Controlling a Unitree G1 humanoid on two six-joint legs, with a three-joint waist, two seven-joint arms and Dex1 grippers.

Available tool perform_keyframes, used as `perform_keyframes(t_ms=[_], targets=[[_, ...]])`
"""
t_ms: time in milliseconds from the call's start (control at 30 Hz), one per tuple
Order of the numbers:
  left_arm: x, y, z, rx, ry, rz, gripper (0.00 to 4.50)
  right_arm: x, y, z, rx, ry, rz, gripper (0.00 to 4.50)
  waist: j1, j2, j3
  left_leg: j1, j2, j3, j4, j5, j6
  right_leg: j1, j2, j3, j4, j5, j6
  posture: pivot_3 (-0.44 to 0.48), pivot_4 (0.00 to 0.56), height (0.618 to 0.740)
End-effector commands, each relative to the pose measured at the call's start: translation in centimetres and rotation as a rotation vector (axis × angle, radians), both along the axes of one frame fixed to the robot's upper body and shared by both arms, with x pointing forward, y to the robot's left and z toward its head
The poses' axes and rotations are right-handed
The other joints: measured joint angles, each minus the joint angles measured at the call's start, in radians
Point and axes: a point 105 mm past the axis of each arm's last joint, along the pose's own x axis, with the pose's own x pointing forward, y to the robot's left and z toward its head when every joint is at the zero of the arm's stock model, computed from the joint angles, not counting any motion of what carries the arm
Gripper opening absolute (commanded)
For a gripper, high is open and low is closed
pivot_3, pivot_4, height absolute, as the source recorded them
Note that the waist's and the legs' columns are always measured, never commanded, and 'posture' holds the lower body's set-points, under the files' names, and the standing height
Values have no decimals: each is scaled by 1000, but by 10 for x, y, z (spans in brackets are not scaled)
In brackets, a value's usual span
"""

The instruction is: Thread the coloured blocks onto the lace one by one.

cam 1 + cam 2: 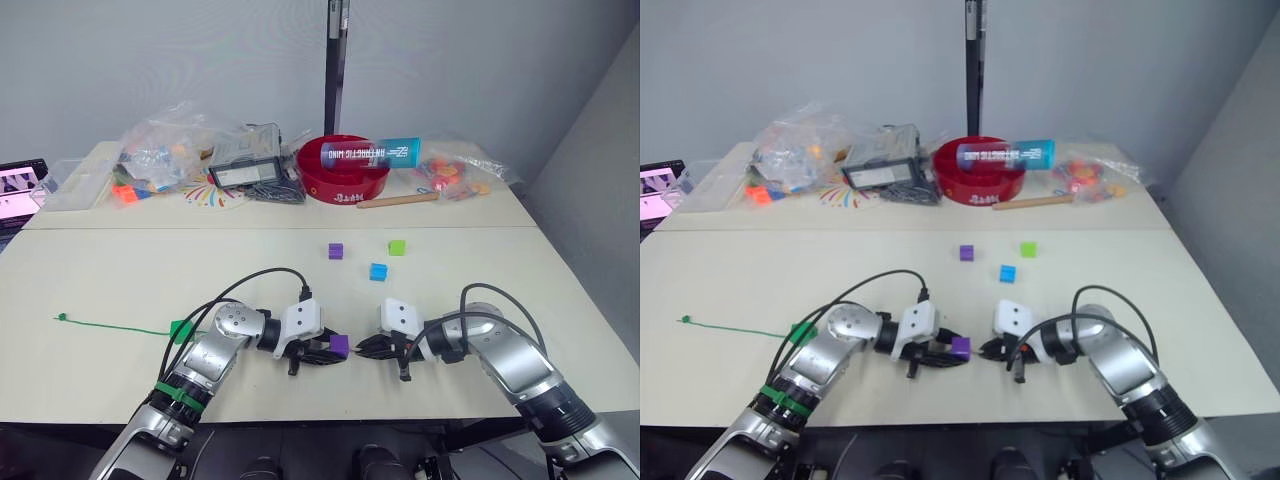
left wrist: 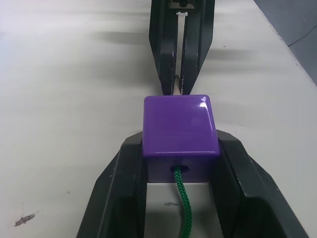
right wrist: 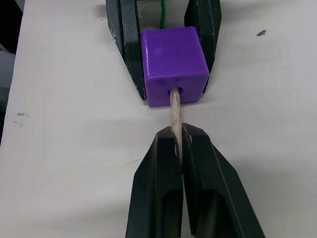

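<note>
Left eye view: L gripper point(image 1: 332, 350) clamps a purple block point(image 1: 339, 345) near the table's point(image 1: 100, 280) front edge; R gripper point(image 1: 366, 347) faces it, tips just apart from the block. Lace point(image 1: 120, 328) trails toward the left edge, ending in a knot point(image 1: 61, 318). Second purple block point(image 1: 336, 251), light green block point(image 1: 397, 247), blue block point(image 1: 378, 271) lie mid-table.

Left wrist view: lace enters the block's hole – fingers point(image 2: 119, 183) grip both sides.

Right wrist view: R fingers point(image 3: 158, 188) pinched narrow on the pale tip point(image 3: 174, 111) – it exits the block.
</note>
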Motion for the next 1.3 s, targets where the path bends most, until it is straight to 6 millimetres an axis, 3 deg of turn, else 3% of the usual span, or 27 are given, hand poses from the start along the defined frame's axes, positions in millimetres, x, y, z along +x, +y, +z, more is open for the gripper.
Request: perform_keyframes(t_ms=[33,267,400,700,1000,1300], targets=[[5,25,12,19,-44,13,1194,-1,4,7,7,-27,16,0,-3,0,0,0,0,0,0,0,0,0,0,0,0,0,0,0,150,731],[5,85,17,97,-34,62,1194,0,3,12,7,-34,21,0,-1,0,0,0,0,0,0,0,0,-1,0,0,1,0,0,0,150,731],[2,140,7,217,-5,123,1194,1,2,13,8,-41,18,0,-4,0,0,0,1,0,0,0,0,-1,0,0,1,0,0,0,150,731],[0,201,-5,353,4,208,1194,2,3,13,12,-41,18,0,-16,1,0,2,2,1,0,0,0,-1,2,0,3,-1,-2,0,150,731],[-5,225,-10,415,36,238,1194,3,3,13,8,-44,17,0,-29,2,-1,4,3,1,0,0,0,0,3,0,5,-1,-2,0,150,731],[-7,223,-15,404,67,237,1194,4,5,14,10,-49,19,0,-30,4,-1,4,4,2,0,0,0,0,3,1,5,-1,-2,0,150,731]])
